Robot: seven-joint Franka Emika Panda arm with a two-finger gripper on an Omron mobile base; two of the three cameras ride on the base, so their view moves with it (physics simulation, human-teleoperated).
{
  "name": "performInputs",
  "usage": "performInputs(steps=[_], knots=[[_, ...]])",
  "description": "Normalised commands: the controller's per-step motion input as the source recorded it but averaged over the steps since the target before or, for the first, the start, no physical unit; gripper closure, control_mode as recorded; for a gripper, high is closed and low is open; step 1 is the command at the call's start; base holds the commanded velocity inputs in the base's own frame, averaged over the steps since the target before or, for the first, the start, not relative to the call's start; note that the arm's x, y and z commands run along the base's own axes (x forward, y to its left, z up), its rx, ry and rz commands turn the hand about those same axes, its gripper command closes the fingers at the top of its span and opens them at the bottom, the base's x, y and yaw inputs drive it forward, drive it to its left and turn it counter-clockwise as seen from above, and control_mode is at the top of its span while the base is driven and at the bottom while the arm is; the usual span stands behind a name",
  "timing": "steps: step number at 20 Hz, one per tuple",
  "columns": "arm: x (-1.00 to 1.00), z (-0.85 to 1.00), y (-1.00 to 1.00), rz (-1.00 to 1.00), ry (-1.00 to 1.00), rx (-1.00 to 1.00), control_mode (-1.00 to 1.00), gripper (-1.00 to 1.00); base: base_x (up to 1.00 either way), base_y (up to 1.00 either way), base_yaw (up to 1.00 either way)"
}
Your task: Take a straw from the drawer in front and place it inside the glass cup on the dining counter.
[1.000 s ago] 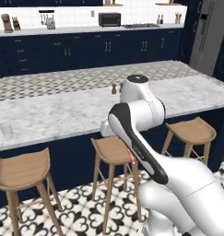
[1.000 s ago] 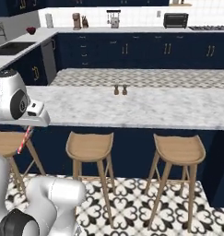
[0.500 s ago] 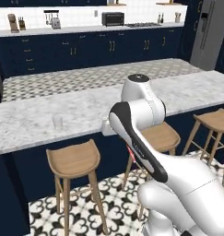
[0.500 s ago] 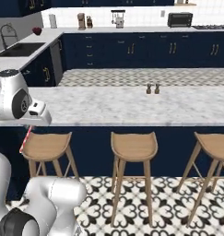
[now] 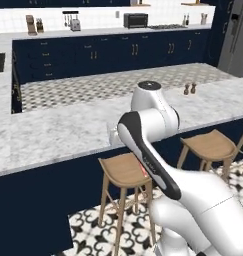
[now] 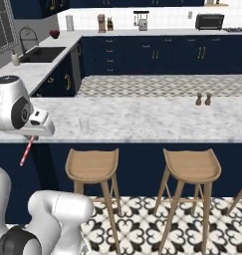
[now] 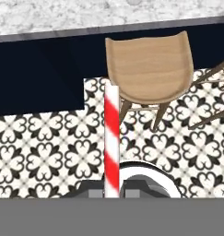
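Both base views have slid sideways along the dining counter since the earlier pictures, so the base has driven; the stools and the two small shakers sit at new places in the picture, while the arm's pose over them looks the same. This long counter has a white-grey marble top on a navy base, with wooden stools tucked under its edge and a black-and-white patterned tile floor below. Behind it run navy cabinets with brass handles and a tiled white wall.

The glass cup, clear and faint, stands upright on the marble near the front edge, just right of the robot's hand in the right base view. The gripper is closed on the straw, a thin straight stick with red and white stripes. It rises from between the fingertips in the hand view. In the right base view it hangs tilted below the hand, in front of the navy base and apart from the cup.
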Motion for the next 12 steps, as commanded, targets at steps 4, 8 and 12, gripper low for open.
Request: performInputs(steps=[4,8,12], knots=[[0.00,0.00,0.00,0.00,0.00,0.00,1.00,1.00,0.95,0.22,0.00],[0.00,0.00,0.00,0.00,0.00,0.00,1.00,1.00,1.00,0.00,0.00],[0.00,0.00,0.00,0.00,0.00,0.00,1.00,1.00,0.97,0.10,0.00]])
